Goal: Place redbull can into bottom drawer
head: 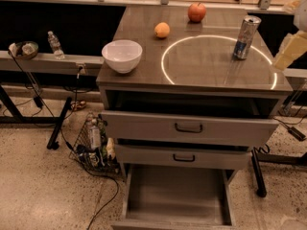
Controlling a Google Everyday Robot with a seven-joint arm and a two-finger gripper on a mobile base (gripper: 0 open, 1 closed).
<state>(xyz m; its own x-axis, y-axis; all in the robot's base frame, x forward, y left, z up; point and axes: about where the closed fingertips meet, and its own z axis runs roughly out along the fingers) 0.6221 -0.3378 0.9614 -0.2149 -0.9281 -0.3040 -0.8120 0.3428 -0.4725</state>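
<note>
The hand point(290, 51) is seen only in part at the right edge of the view, as a pale shape level with the right rim of the surface point(206, 68). Whether it is wide or narrow cannot be told. Nothing is seen held in it.

The can point(246, 37) is found nearest to it, upright on the rear right part of the surface, on the line of a bright ring of light point(165, 56). Clear space is noted between the hand and the can; no contact is made. Further left, an apple point(196, 12) and an orange point(162, 30) are noted at the rear, and a white bowl point(122, 55) at the front left corner, all well apart from the can.

Below the surface, the top drawer point(188, 127) is pulled partly out and the middle drawer point(184, 157) slightly. The bottom drawer point(177, 195) is drawn fully out, with nothing seen in it.

The step in hand is judged to be the approach to the can; the grasp is not yet made. For the next move, the hand is to be brought leftward to the can at mid-height and closed around its sides. In the later descent, the projecting top drawer front is to be cleared.
</note>
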